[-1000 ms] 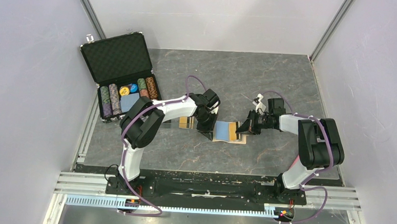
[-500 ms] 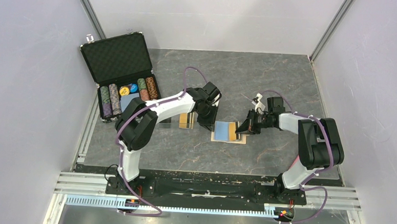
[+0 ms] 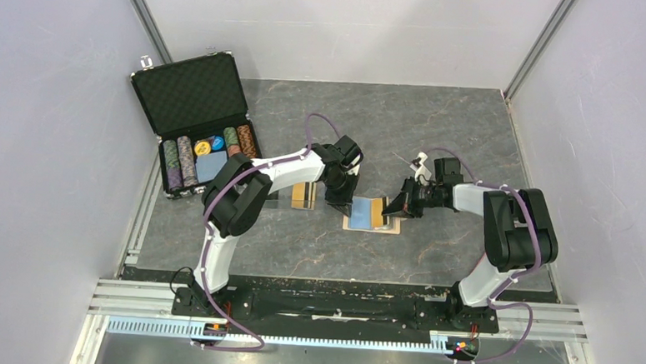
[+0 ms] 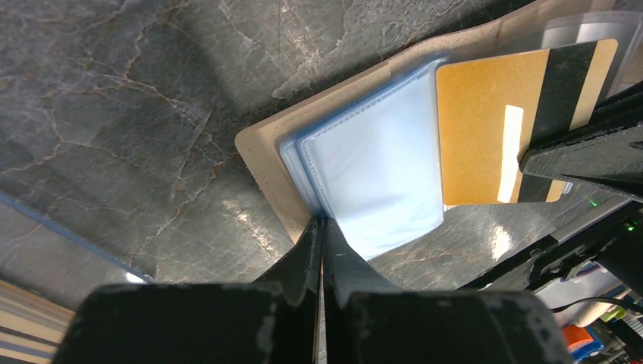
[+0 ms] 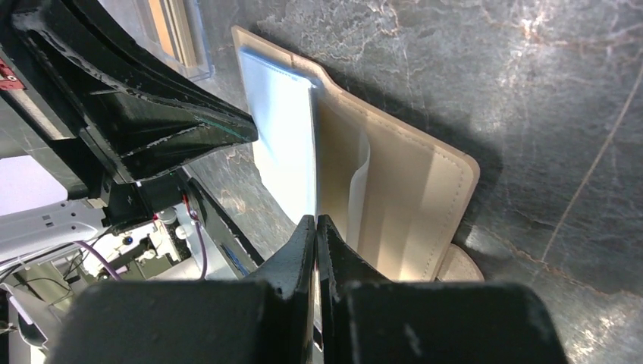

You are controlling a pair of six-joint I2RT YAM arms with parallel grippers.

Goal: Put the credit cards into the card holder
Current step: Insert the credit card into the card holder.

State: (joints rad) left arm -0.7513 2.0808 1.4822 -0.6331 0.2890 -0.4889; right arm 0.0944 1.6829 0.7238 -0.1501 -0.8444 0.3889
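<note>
The tan card holder (image 3: 388,225) lies open mid-table, its blue lining (image 4: 379,171) facing up. A gold-orange credit card (image 4: 478,121) with a black stripe lies over its right half. My left gripper (image 4: 322,224) is shut, with its tips touching the left edge of the blue lining; I cannot tell whether a sheet is pinched. My right gripper (image 5: 316,220) is also shut. One of its fingers (image 4: 584,155) rests on the card's striped end. A second gold-and-dark striped card (image 3: 304,195) lies left of the left gripper (image 3: 338,201).
An open black foam-lined case (image 3: 192,92) holding rows of poker chips (image 3: 208,153) stands at the back left. A clear plastic sleeve (image 3: 279,198) lies beside the striped card. Grey walls close in both sides, and a metal rail (image 3: 338,304) runs along the near edge.
The left arm's wrist drew back a little from the holder's left edge, then returned to it. The right arm has hardly moved.
</note>
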